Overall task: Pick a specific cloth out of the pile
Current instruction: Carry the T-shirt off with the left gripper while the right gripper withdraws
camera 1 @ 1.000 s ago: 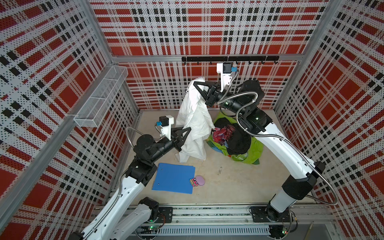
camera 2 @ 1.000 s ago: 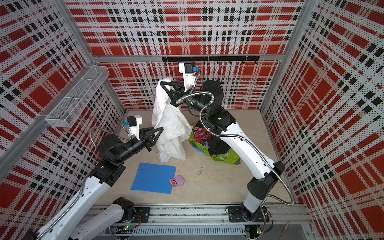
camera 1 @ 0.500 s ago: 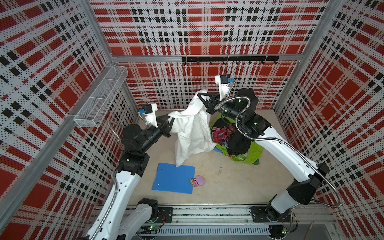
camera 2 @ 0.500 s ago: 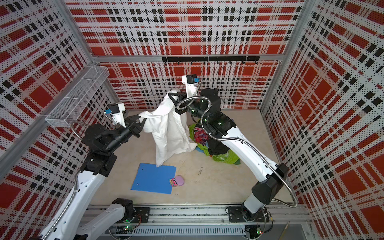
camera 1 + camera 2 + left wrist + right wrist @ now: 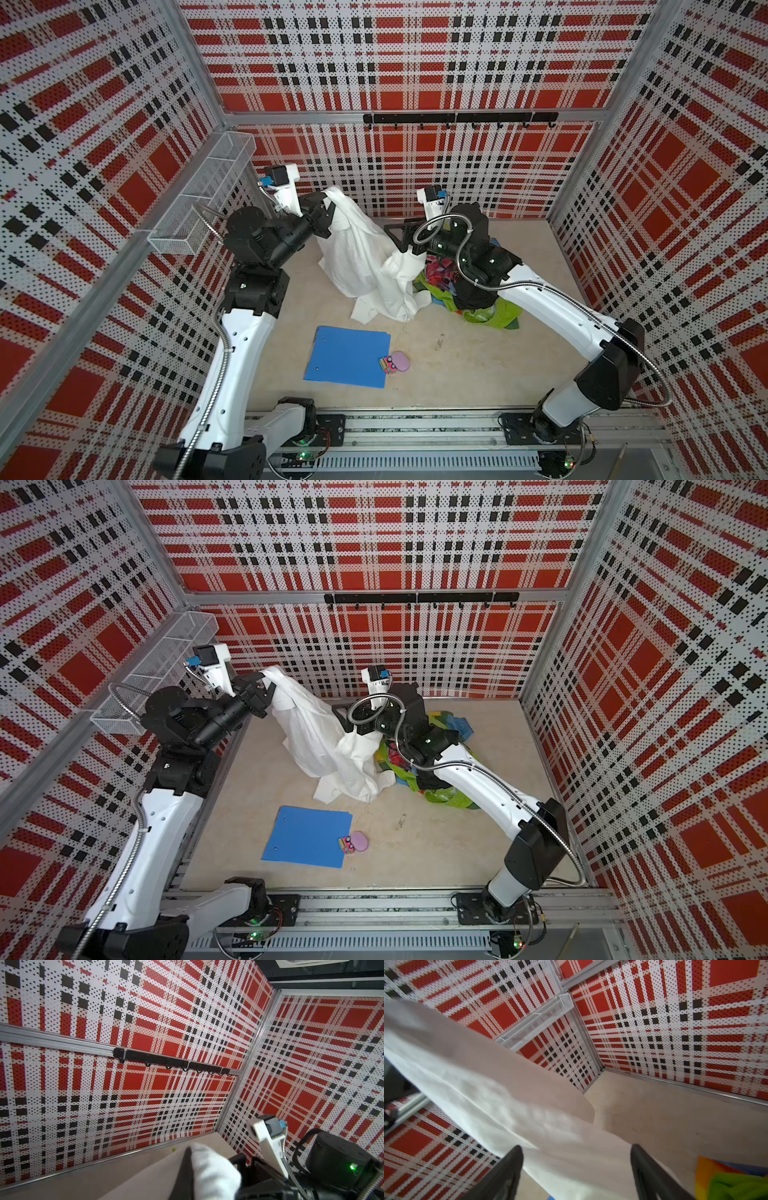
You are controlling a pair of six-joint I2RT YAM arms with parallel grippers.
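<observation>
Since the left gripper (image 5: pixel 328 209) pinches the white shirt (image 5: pixel 365 257) high, it slants down rightward toward the pile (image 5: pixel 478 293). Right gripper (image 5: pixel 575 1159) gapes empty, shirt just ahead.

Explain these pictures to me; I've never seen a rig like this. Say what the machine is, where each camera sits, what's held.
Two robot arms on a front rail work over a beige table inside plaid walls. Two pictures come from a twin camera overhead, giving nearly identical views. The other two come from a camera on each arm's wrist, looking along its pincers. On the table lie a pile of coloured clothes, a blue folder and a small pink object. The left gripper is shut on a white T-shirt, holding one end up while the rest drapes down to the table at the pile's edge. The right gripper stands open next to the shirt, gripping nothing.
</observation>
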